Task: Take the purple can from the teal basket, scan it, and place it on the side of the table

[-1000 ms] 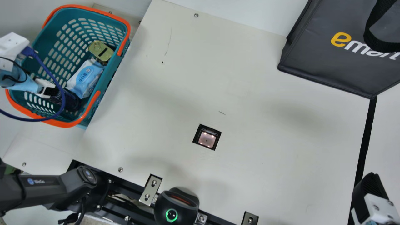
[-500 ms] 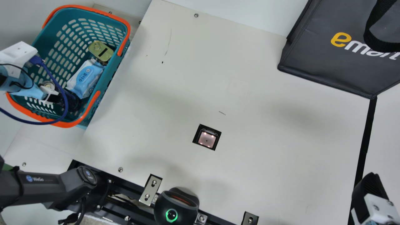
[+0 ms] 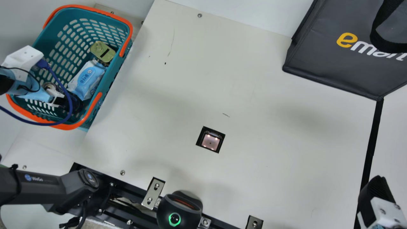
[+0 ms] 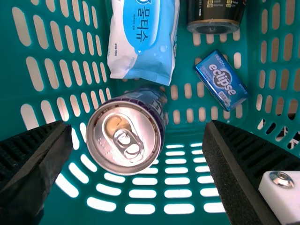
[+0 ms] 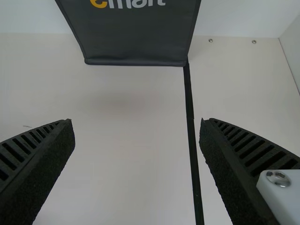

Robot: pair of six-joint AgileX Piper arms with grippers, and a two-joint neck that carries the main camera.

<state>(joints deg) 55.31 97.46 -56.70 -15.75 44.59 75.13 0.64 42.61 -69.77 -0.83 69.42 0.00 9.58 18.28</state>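
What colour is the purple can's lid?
The lid is silver; the left wrist view shows it best.

Left gripper point(image 3: 62, 102) and right gripper point(image 3: 375, 190) each spread 2 fingers point(image 4: 35, 157) apart.

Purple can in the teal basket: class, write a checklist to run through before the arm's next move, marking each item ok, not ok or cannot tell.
1. Purple can inside the teal basket: ok.
2. Left gripper open, one finger to either side of the can: ok.
3. Can gripped for lifting: not ok, the fingers stand wider than it.
4. Can's barcode side located: cannot tell.
5. Scanner window in the table lit: ok.
6. Right gripper away from the basket: ok.
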